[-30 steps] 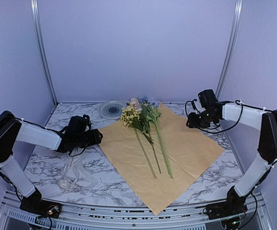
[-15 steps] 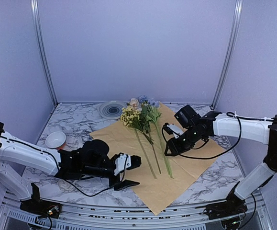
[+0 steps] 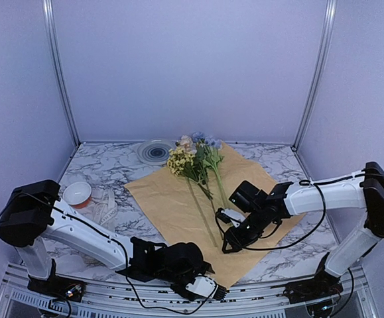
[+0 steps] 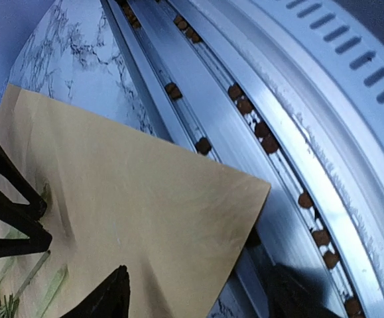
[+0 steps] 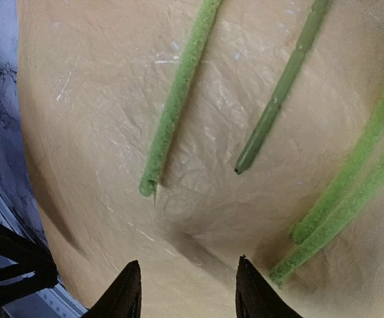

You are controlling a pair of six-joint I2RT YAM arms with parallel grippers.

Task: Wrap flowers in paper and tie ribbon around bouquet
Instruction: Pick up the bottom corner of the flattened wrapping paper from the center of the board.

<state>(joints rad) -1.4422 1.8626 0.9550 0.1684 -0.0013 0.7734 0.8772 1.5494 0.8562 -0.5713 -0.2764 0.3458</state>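
Observation:
The orange paper (image 3: 172, 205) lies flat in the middle of the table, one corner pointing at the near edge. On it rest the flowers (image 3: 193, 158), blossoms at the back and stems (image 5: 178, 99) running toward me. My left gripper (image 3: 213, 289) is open at that near corner (image 4: 261, 189): one finger (image 4: 112, 298) is over the sheet, the other beyond its edge. My right gripper (image 5: 188, 281) is open and holds nothing, low over the paper (image 5: 99, 132) just short of the stem ends. The ribbon (image 3: 104, 204) lies in a loose heap at the left.
A round orange-and-white spool (image 3: 77, 193) sits beside the ribbon. A grey ringed plate (image 3: 155, 151) lies at the back, behind the blossoms. The metal rail (image 4: 278, 119) of the table's near edge runs right under the paper's corner.
My left arm swung from the table's left side to the paper's near corner. My right arm came down from the back right to the stem ends. Spool and ribbon lie where they were.

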